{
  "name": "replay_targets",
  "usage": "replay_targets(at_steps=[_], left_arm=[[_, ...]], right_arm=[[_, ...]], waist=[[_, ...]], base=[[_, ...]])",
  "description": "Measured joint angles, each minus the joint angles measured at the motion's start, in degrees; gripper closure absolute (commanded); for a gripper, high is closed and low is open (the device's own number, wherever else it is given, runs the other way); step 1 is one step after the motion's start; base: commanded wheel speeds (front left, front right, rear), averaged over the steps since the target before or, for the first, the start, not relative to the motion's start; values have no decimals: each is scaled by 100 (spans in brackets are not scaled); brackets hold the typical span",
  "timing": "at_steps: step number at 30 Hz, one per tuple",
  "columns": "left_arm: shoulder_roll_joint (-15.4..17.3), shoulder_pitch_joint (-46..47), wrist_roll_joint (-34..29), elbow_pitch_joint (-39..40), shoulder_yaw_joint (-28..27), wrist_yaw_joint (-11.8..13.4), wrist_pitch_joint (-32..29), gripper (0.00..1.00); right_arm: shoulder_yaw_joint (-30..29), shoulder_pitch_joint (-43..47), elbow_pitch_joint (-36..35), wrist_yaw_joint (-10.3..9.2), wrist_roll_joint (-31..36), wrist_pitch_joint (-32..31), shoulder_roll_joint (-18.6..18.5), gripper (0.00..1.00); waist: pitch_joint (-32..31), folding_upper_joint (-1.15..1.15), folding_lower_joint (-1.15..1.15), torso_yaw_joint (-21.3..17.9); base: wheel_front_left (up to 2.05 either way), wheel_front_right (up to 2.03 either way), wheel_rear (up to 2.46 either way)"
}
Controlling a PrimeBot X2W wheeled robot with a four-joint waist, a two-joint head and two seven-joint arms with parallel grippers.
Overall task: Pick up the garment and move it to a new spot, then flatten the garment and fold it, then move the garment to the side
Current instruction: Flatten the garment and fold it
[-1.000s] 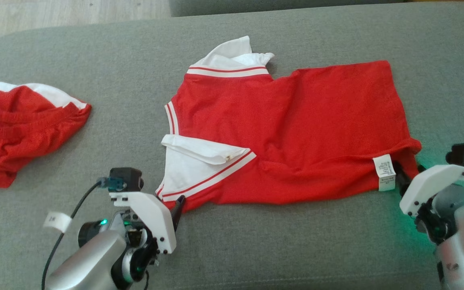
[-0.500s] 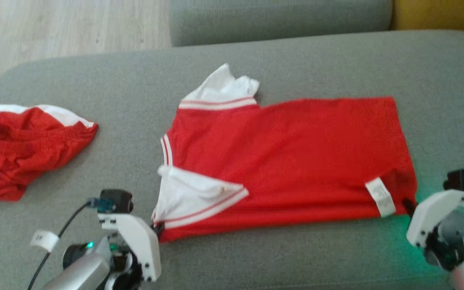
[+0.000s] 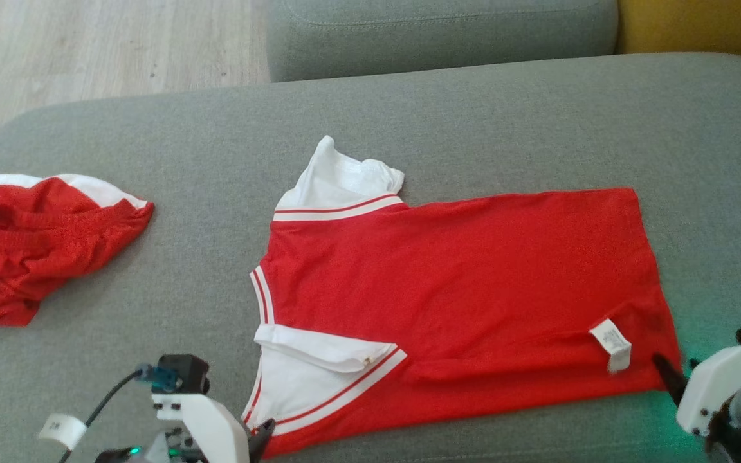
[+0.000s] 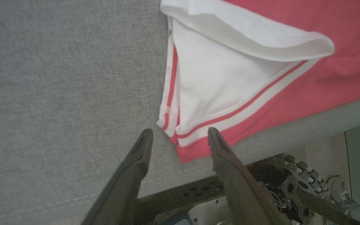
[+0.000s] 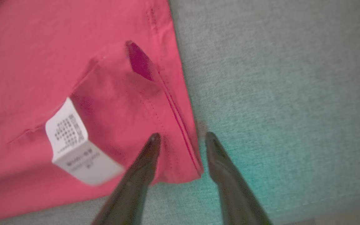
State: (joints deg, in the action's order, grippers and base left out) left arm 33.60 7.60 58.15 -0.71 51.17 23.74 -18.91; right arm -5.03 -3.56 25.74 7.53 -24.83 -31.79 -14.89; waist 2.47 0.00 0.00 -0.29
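Red knit cloth, thin and limp: the shirt lies spread on the grey sofa cushion. Its near edge runs from one pair of jaws to the other. The left gripper has its jaws apart and holds nothing. The striped corner of the white sleeve rests on the cushion just ahead of the tips, in the gap between them. The right gripper is also spread and empty, straddling the bottom hem corner. One of its fingers is over the cloth and the other is over bare cushion. The white label lies on the cloth just off to the side of the cloth-side finger.

The shirt should weigh almost nothing, but it will sag and drape as soon as it leaves the cushion. It is not fragile and probably not slippery. The best holds look like these two corners, where the stitched hem and the striped band are thicker. Each pinch should catch both layers, or the top layer may peel away from the one beneath. The soft cushion should give enough for a lower finger to slide under the edge. The turned-over flap of the sleeve, beyond the left jaws, will likely flop when lifted. Keeping the cloth taut between the two holds should stop it bunching.
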Motion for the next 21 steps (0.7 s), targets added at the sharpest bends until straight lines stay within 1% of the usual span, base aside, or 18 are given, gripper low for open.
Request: replay_targets(at_steps=[3,6,8,9,11,13,15,17,21], left_arm=[[66,47,-69,9,-20,-1,10,0],[172,327,-237,87,-78,-9,56,0],[281,723,-435,127,-171,-88,65,0],[339,1009,-575,141,-202,-176,94,0],[377,1668,-733,93,-304,-396,93,0],[364,2336,-869,-108,-364,-680,78,0],[288,2939,-876,-448,-369,-1044,-32,0],[88,3451,-859,-876,-356,-1416,-237,0],[-353,4375,-856,-1827,-204,-2035,-667,0]], right_arm=[[-186,59,-293,0,32,2,27,0],[-363,54,-728,0,32,21,119,0],[-455,-8,-1017,0,60,38,194,0],[-516,-98,-1109,0,51,74,234,0],[-635,-393,-1236,0,68,130,298,0],[-743,-844,-1233,0,138,232,363,0],[-809,-1405,-1115,0,246,316,393,0],[-815,-1972,-833,0,322,335,391,0],[-706,-2839,-79,0,438,399,348,0]], waist=[[32,0,0,-9],[97,0,0,-20],[162,0,0,-40],[209,0,0,-50],[336,0,0,-68],[502,0,0,-92],[701,0,0,-118],[916,0,1,-140],[1368,0,2,-180]], base=[[0,0,0],[0,0,0],[0,0,0],[0,0,0],[0,0,0],[0,0,0],[0,0,0],[0,0,0],[0,0,0]])
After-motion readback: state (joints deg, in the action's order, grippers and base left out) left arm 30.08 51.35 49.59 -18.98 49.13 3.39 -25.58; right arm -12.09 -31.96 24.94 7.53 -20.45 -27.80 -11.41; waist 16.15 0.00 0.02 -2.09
